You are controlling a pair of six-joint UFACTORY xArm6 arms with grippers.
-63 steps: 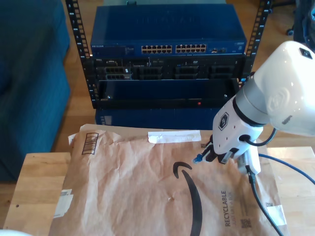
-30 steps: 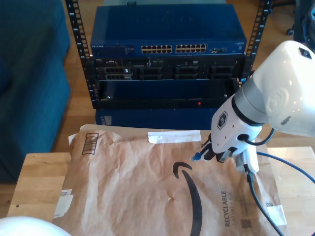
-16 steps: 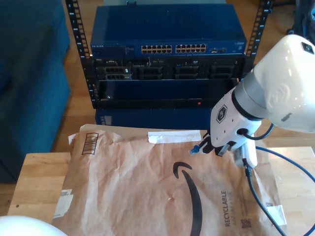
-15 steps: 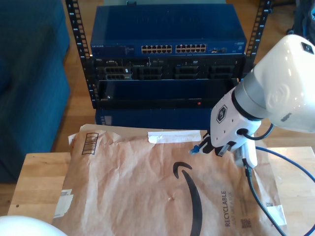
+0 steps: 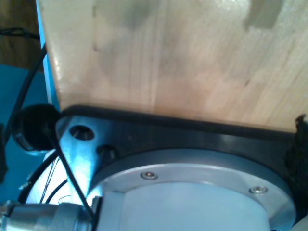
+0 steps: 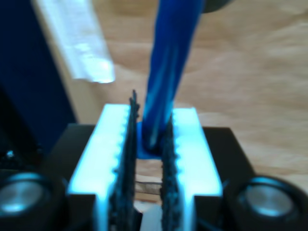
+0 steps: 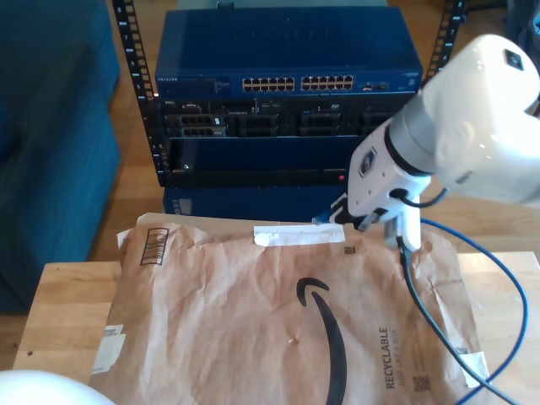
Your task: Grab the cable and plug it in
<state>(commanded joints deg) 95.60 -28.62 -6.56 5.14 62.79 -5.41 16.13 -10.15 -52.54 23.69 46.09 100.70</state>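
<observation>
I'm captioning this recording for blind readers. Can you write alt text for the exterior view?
My second gripper holds the blue cable by its plug end above the far edge of a brown paper mailer on a wooden table. Beyond stands a rack with a blue network switch.

On the exterior view's right, a white arm [image 7: 472, 126] reaches down over the far edge of a brown paper mailer [image 7: 287, 312] lying on the wooden bench [image 7: 51, 312]. Its end effector [image 7: 342, 218] holds the blue cable [image 7: 498, 278], which trails off toward the right. A network switch [image 7: 287, 63] sits racked behind.
</observation>
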